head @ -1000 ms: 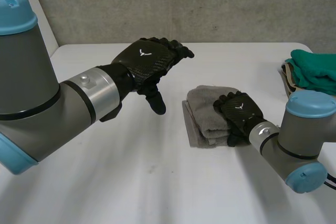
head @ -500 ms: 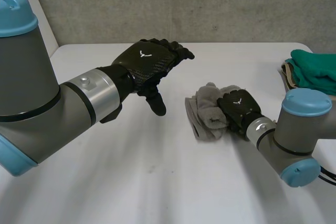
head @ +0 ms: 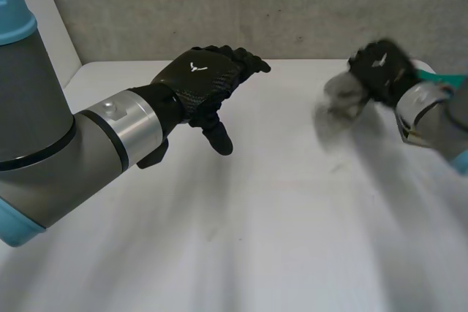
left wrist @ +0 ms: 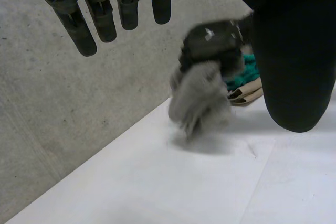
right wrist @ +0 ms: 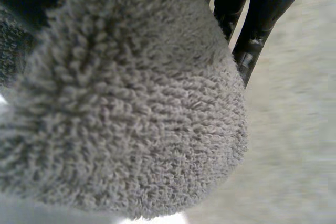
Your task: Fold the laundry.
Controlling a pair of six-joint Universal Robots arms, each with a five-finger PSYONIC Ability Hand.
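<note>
Above table (head: 219,253), grey towel (head: 341,94) bunched in right hand (head: 377,63); fingers (right wrist: 262,9) curled round it

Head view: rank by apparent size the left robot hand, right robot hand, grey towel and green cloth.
1. left robot hand, though nearer the camera.
2-3. right robot hand and grey towel: alike, blurred.
4. green cloth, mostly hidden.

Right hand (head: 378,65) lifted grey towel (head: 342,94) off table (head: 241,239), carried it toward far right.

right hand (head: 378,65): motion-blurred, outline smeared
grey towel (head: 341,93): blurred, folds unreadable
green cloth (left wrist: 245,75): mostly hidden behind the right hand and wrist
</note>
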